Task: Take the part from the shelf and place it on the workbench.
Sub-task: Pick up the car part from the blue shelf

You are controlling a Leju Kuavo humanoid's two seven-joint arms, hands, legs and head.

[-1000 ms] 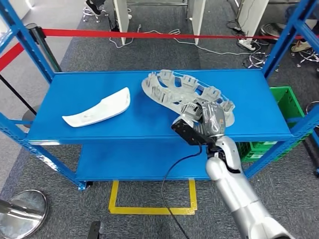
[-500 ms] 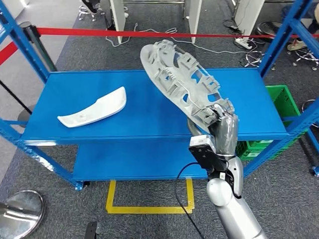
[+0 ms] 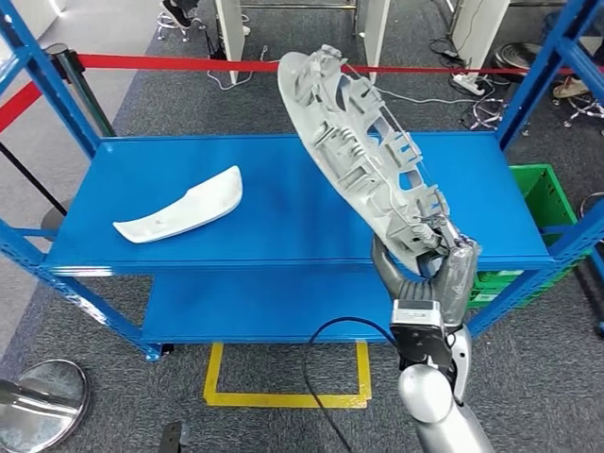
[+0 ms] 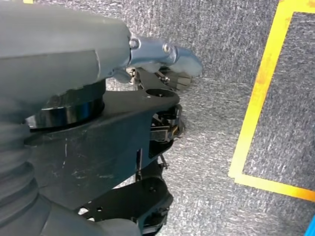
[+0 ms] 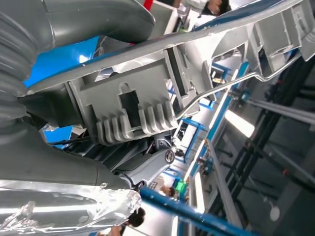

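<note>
A long grey ribbed plastic part is lifted off the blue shelf and tilts up steeply, its far end over the red barrier tape. My right hand grips its lower end at the shelf's front right edge. Up close in the right wrist view, the part's ribbed underside runs across the frame with my thumb pressed on it. A white curved part lies flat on the shelf's left half. My left hand hangs over the grey carpet, and its fingers are too hidden to judge.
Blue uprights frame the shelf on both sides. A lower blue shelf level sits beneath. A green crate stands at the right. Yellow floor tape marks a square in front. A red barrier tape runs behind.
My right hand has lifted the grey part off the shelf and tipped it up steeply, drawing back toward me and to the right. The white part has stayed put.
</note>
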